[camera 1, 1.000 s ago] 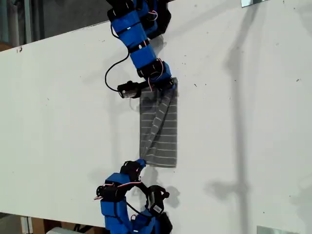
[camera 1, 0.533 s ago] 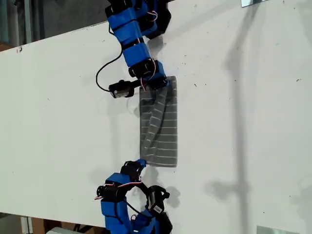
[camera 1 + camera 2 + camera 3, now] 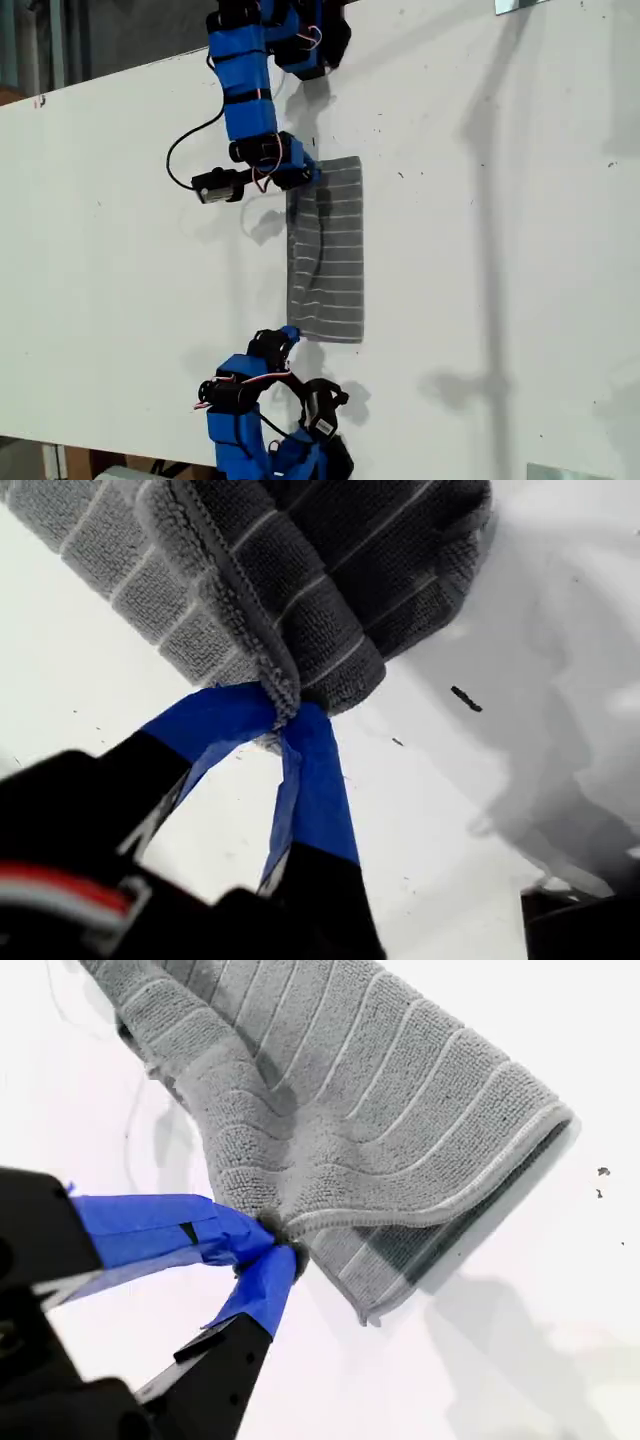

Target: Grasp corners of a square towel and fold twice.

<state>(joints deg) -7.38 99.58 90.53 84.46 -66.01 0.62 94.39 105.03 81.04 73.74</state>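
Observation:
The grey striped towel (image 3: 335, 260) lies as a long folded strip on the white table (image 3: 500, 250). In the exterior view my first gripper (image 3: 300, 178) is at the strip's upper left corner. It is shut on that hemmed corner (image 3: 285, 695), which is held up off the table with a shadow beneath. My second gripper (image 3: 289, 333) is at the strip's lower left corner. Its blue-taped tips pinch that corner (image 3: 285, 1228), and two layers of towel (image 3: 350, 1090) spread out beyond them. A crease runs down the cloth between the two held corners.
A black cable (image 3: 185, 150) loops off the first arm toward the exterior view's left. Metal brackets sit at that view's upper right (image 3: 520, 5) and lower right (image 3: 565, 472). The table's edge runs along the view's upper left and lower left.
My first gripper has moved toward the exterior view's left and slightly up, taking its towel corner with it. The upper layer now spreads flatter. My second gripper has stayed put.

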